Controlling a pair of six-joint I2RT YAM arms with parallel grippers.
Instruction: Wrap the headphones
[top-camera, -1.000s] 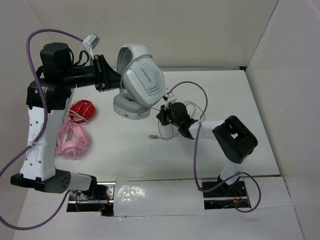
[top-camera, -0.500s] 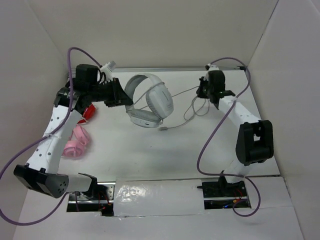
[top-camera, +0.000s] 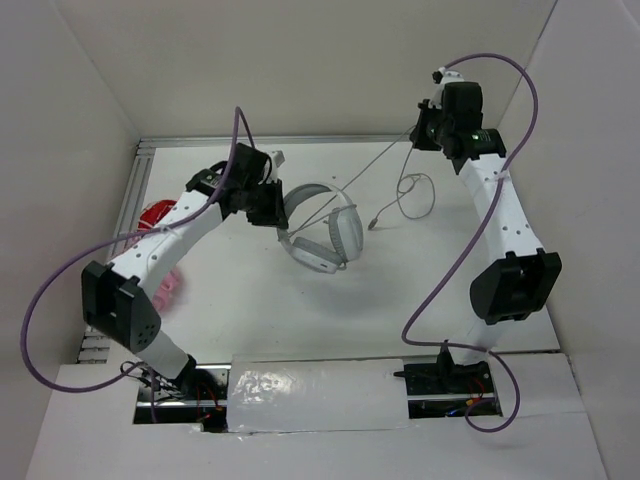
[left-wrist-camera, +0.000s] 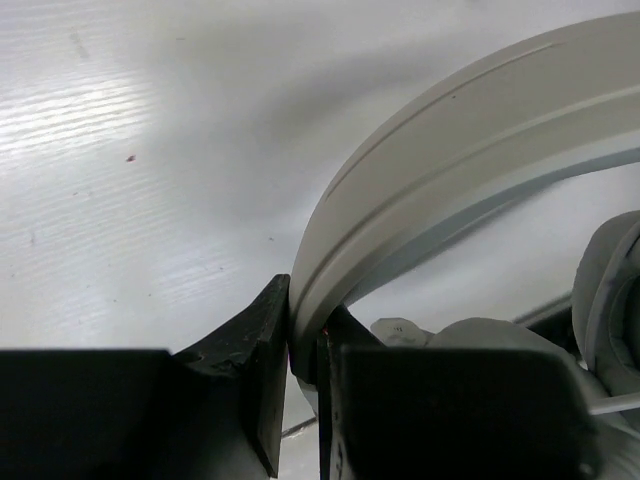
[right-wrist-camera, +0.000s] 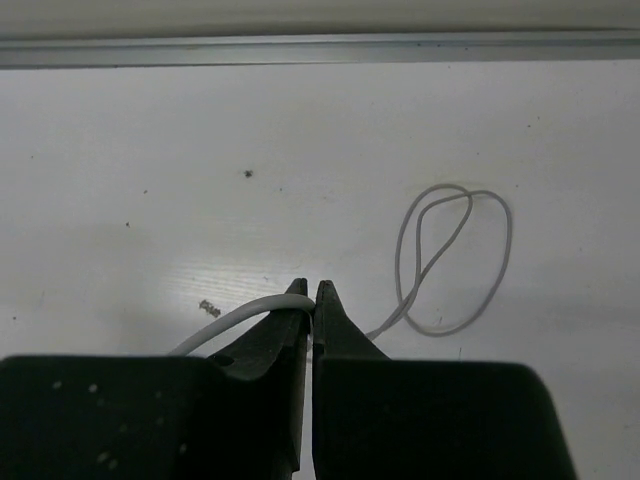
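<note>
The headphones (top-camera: 320, 232) sit a little left of the middle of the worktop (top-camera: 300, 320). My left hand (top-camera: 268, 205) is clenched on their headband (left-wrist-camera: 450, 150), and the ear cups (top-camera: 335, 240) point away from that hand. From above I cannot tell whether the cups rest on the surface or hang just over it. The left wrist camera settles the grip: the pale band passes straight between my two dark fingers (left-wrist-camera: 265, 340), pinched tight, and arcs off to the right.

The thin cable (top-camera: 365, 172) runs from the headphones up to my right hand (top-camera: 425, 128), which is raised near the back wall (top-camera: 330, 70) at the far right. Its grip is too small to read from above, but the right wrist view shows the fingertips closed on the cable. That view also shows a slack double loop (right-wrist-camera: 455, 255) lying on the worktop just beyond them.

Only the top view shows the red pair (top-camera: 155, 213) and the pink pair (top-camera: 170, 285), at the left edge behind my left arm.
</note>
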